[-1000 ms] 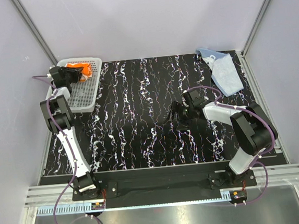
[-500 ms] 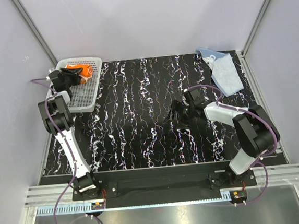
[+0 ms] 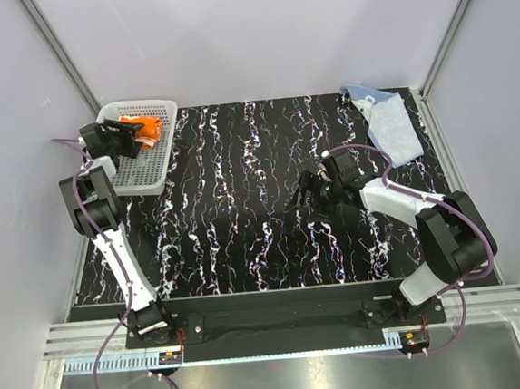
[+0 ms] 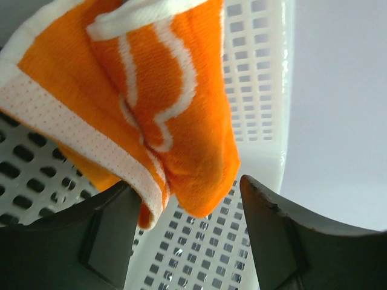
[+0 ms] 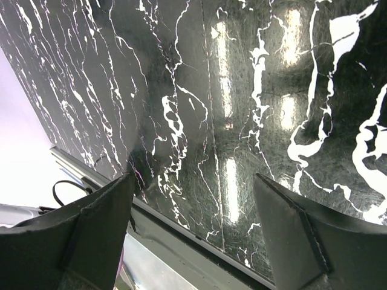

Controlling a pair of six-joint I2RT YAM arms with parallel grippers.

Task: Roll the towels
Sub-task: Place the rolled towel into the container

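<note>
Now the left pincer [image 4: 187, 184], wide about the orange towel [image 4: 181, 90] in the basket [image 4: 260, 78], should lift straight clear, unsnagged — right pincer [image 5: 193, 181] wide, empty; blue towel [image 3: 390, 124] at the bench's [image 5: 242, 90] far corner.

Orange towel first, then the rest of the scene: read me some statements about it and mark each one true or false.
1. The orange towel lies in the white mesh basket. True.
2. The light blue towel is in the basket too. False: it lies on the table, at the far right corner.
3. The right pincer grips the light blue towel. False: it is open and empty over bare tabletop.
4. The left pincer is at the orange towel with its jaws apart. True.
</note>
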